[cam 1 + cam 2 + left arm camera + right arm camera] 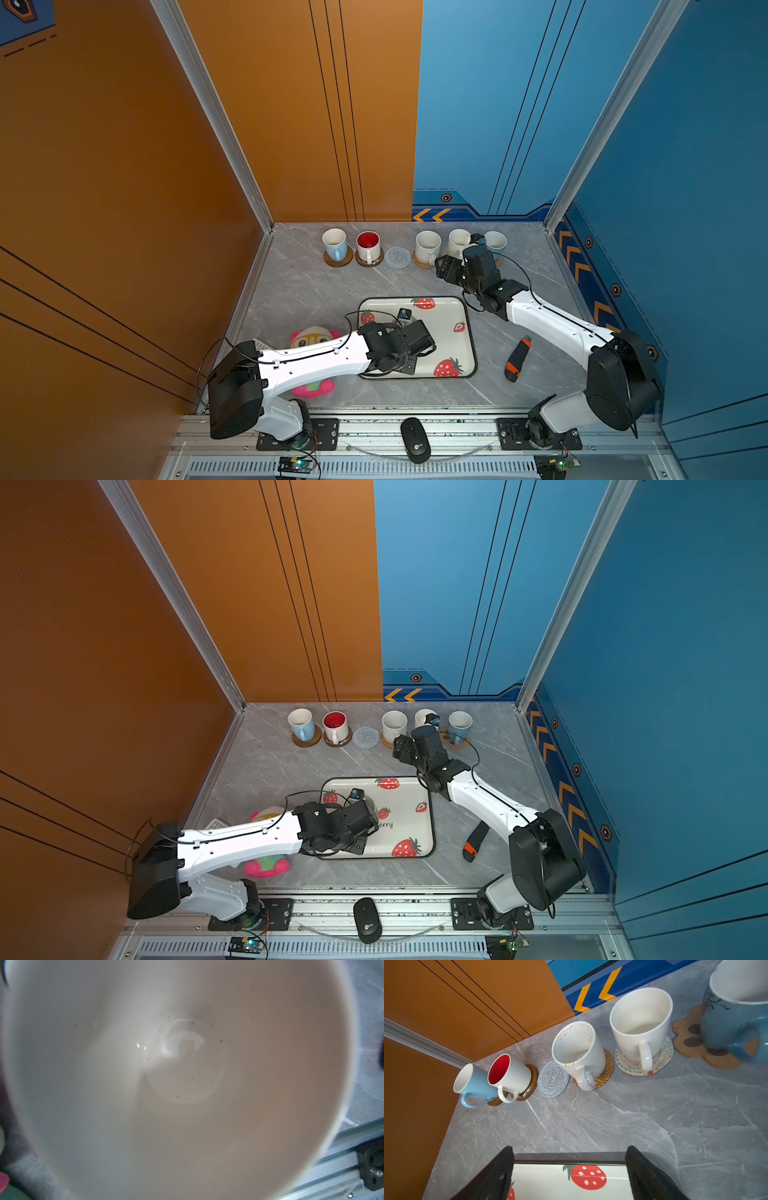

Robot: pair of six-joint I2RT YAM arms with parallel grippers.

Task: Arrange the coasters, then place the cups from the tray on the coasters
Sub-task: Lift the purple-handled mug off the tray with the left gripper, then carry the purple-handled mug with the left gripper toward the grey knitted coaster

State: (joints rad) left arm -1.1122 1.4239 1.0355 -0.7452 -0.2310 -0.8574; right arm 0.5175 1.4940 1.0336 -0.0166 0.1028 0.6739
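Five cups (578, 1051) stand on coasters (606, 1068) along the back wall, and only the grey coaster (553, 1078) is bare, between the red-lined cup and the speckled one. My right gripper (570, 1149) hangs above the far rim of the tray (449, 347), jaws spread wide and holding nothing. Over the tray, my left gripper (409, 362) is hidden beneath its own wrist; the sixth cup (187, 1105) fills that wrist view, but I cannot tell whether the jaws grip it.
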